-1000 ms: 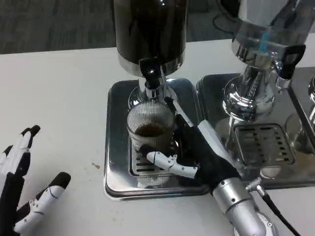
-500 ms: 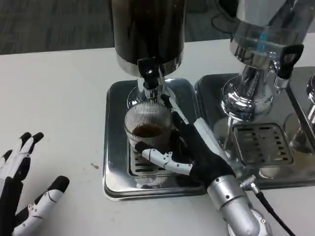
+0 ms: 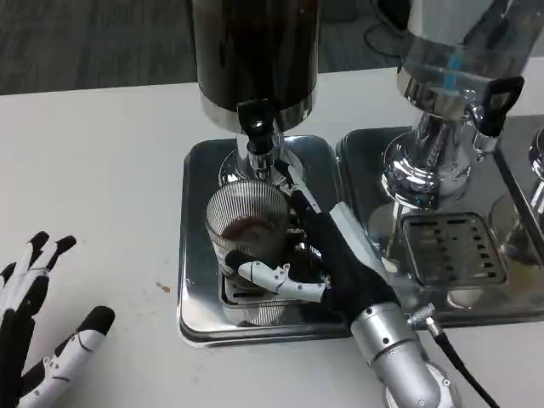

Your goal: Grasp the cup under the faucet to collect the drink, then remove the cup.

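**Spill and snag risks with hand closing on cup**

Ribbed clear cup (image 3: pixel 246 223) with right hand (image 3: pixel 327 263) still closing around it: thumb (image 3: pixel 272 276) across the near wall, index finger stretched out past the cup toward the faucet. Dark drink inside, level low. Cup over the slotted grate of the drip tray (image 3: pixel 197 255), just below and slightly forward of the black-handled faucet (image 3: pixel 257 127) on the dark dispenser (image 3: pixel 255 55). Appears tilted a little; hard to confirm.

Left hand (image 3: pixel 34 331) held above the white table (image 3: pixel 93 170), fingers spread, holding nothing, well apart from the tray.

Risks, judged from this layout:
- Rim close to the spout; a straight lift likely to knock it and slop the drink. Safer to draw toward the robot first.
- Smooth ribbed wall, thumb low on the cup; possible slip or rotation in the grip if pulled fast.
- Raised tray lip at the near edge; a dragged base could catch and tip.
- Second dispenser (image 3: pixel 446 102) and its tray just beside the right forearm; a swing to the right risks contact.
- Late drip from faucet possible; not visible either way.
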Robot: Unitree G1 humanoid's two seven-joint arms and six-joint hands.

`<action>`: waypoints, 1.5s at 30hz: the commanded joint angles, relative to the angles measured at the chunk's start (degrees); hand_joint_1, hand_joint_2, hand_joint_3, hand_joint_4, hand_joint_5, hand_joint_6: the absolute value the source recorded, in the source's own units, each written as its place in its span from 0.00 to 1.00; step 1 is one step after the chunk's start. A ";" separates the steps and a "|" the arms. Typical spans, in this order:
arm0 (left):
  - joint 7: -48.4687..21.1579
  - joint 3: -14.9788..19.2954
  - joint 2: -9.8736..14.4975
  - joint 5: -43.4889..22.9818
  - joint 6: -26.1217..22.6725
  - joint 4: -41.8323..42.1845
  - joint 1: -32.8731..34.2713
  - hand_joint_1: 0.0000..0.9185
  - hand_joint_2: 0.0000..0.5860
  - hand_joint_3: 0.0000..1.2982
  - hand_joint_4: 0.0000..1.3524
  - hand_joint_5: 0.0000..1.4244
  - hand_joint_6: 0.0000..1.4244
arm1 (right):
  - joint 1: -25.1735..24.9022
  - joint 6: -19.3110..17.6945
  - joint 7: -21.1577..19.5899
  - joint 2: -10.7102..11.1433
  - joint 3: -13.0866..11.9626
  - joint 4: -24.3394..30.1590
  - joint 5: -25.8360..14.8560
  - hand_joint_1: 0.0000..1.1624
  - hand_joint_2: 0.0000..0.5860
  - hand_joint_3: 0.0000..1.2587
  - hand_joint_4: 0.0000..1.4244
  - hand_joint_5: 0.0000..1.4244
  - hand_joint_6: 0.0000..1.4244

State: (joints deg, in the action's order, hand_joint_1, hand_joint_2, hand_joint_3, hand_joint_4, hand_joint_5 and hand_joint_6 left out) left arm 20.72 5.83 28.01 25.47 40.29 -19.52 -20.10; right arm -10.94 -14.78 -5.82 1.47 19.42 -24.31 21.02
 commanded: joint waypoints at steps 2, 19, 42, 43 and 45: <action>-0.68 0.44 -0.24 -0.08 -1.07 1.32 -1.00 0.00 0.33 0.12 0.00 0.05 0.00 | 0.04 0.08 0.89 -1.11 1.24 -2.76 0.28 0.66 0.30 0.00 0.11 0.22 0.37; -0.44 1.27 -0.55 -0.47 -1.66 2.99 -2.78 0.00 0.33 0.13 0.00 0.05 0.00 | -0.10 -0.65 -2.49 -1.36 1.90 -3.37 1.81 0.72 0.30 0.15 0.23 0.33 0.46; -1.29 0.85 -0.37 -0.60 -1.12 1.96 -2.25 0.00 0.33 0.13 0.00 0.05 0.00 | 0.92 -6.10 -11.97 -1.87 1.70 -3.94 5.38 0.80 0.29 0.32 0.38 0.54 0.77; -1.28 0.80 -0.40 -0.52 -1.15 2.00 -2.19 0.00 0.33 0.13 0.00 0.05 0.00 | 0.95 -6.38 -12.13 -1.90 1.56 -4.07 5.20 0.80 0.29 0.32 0.39 0.55 0.79; -1.31 0.71 -0.44 -0.49 -1.18 1.97 -2.04 0.00 0.33 0.13 0.00 0.05 0.00 | 0.62 -6.05 -12.10 -1.71 1.68 -4.36 5.68 0.81 0.28 0.34 0.40 0.57 0.81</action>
State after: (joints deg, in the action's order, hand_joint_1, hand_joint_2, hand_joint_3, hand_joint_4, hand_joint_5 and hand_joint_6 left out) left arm 20.12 6.48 27.67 25.13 39.02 -17.17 -22.25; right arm -10.52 -19.91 -17.39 0.00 21.18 -28.02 26.67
